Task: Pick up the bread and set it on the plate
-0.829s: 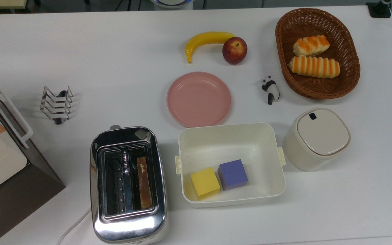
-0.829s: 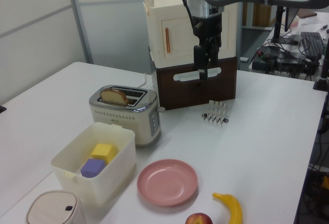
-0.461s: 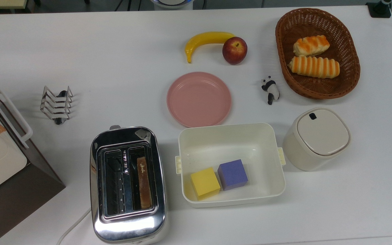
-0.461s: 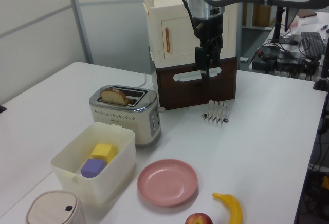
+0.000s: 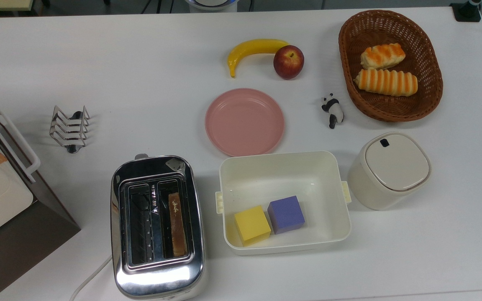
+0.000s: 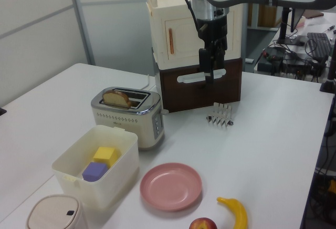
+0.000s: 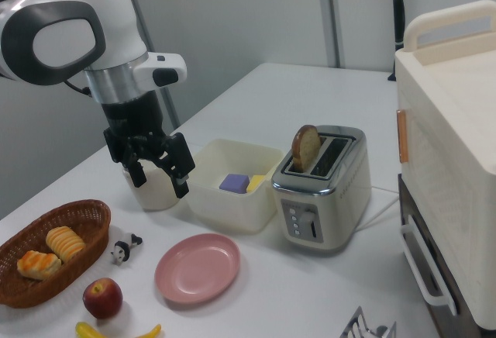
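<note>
The bread (image 5: 177, 224) is a brown slice standing upright in one slot of the chrome toaster (image 5: 157, 225). Its rounded top sticks out of the slot (image 6: 116, 98) (image 7: 306, 149). The pink plate (image 5: 244, 121) lies bare on the white table beside the toaster (image 6: 170, 186) (image 7: 197, 267). My gripper (image 7: 159, 179) hangs open in the air, well above the table and apart from both, with nothing between its fingers. In the left view the gripper (image 6: 206, 74) hangs above the metal toast rack (image 6: 220, 114).
A white tub (image 5: 285, 165) holds a yellow and a purple cube next to the toaster. A lidded canister (image 5: 391, 169), a wicker basket (image 5: 429, 96) with two rolls, a panda figurine (image 5: 333, 110), an apple (image 5: 288, 62) and a banana (image 5: 253, 48) surround the plate. A cream-and-brown cabinet (image 5: 2, 200) stands at the top view's left edge.
The gripper has not moved. Nothing on the table has moved.
</note>
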Robot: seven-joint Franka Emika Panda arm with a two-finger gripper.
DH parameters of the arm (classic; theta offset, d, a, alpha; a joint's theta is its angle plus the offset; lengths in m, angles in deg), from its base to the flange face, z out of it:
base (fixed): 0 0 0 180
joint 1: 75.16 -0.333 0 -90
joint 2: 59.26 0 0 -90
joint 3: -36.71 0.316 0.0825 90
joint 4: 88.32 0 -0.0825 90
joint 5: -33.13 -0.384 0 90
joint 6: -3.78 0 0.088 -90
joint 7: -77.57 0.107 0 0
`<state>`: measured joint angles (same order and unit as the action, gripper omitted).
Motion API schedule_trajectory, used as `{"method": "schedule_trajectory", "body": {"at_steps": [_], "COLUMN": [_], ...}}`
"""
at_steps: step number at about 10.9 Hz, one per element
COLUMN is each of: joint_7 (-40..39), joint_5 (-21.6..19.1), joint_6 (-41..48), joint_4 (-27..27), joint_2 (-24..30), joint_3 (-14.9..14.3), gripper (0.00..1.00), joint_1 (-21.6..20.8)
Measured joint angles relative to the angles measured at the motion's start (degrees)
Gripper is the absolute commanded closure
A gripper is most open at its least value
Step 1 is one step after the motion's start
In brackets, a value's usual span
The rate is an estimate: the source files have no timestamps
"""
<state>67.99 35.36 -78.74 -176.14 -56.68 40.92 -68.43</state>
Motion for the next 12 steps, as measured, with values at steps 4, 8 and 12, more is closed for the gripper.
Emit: {"method": "schedule_trajectory", "body": {"at_steps": [4, 8, 12], "joint_7": [0.0, 0.0, 0.0], "joint_5": [-0.01, -0.15, -0.16], "joint_6": [0.0, -2.98, -14.61], "joint_4": [-0.03, -0.02, 0.02], "joint_2": [-0.2, -2.46, -7.26], "joint_3": [0.02, 0.25, 0.25], "gripper": [0.0, 0.0, 0.0], "joint_1": [0.0, -0.07, -0.07]}}
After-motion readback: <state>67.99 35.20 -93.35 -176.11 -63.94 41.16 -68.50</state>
